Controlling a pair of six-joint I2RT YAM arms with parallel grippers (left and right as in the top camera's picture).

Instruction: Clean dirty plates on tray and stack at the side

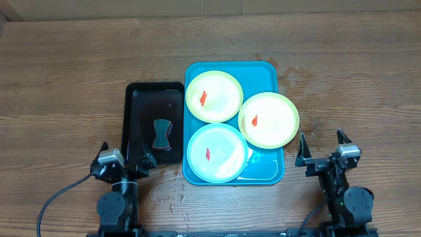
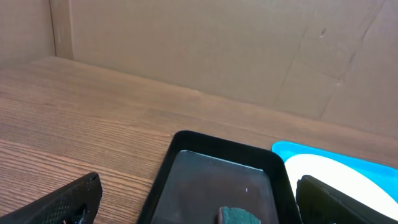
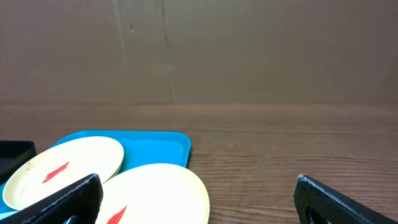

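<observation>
A: What's on the teal tray (image 1: 264,172)?
B: Three dishes, each with a red smear at centre. The far yellow-green plate (image 1: 214,96) is at the back. The second yellow-green plate (image 1: 268,119) hangs over the right rim. The mint-white plate (image 1: 217,152) is nearest the arms.
A: And beside it?
B: A black tray (image 1: 141,99) sits just left (touching or not, I can't tell) with a sponge (image 1: 162,133) inside.
A: The grippers?
B: The left gripper (image 1: 125,155) is at the black tray's near end, and the right gripper (image 1: 321,145) is right of the teal tray. Both have their jaws spread wide and hold nothing.
</observation>
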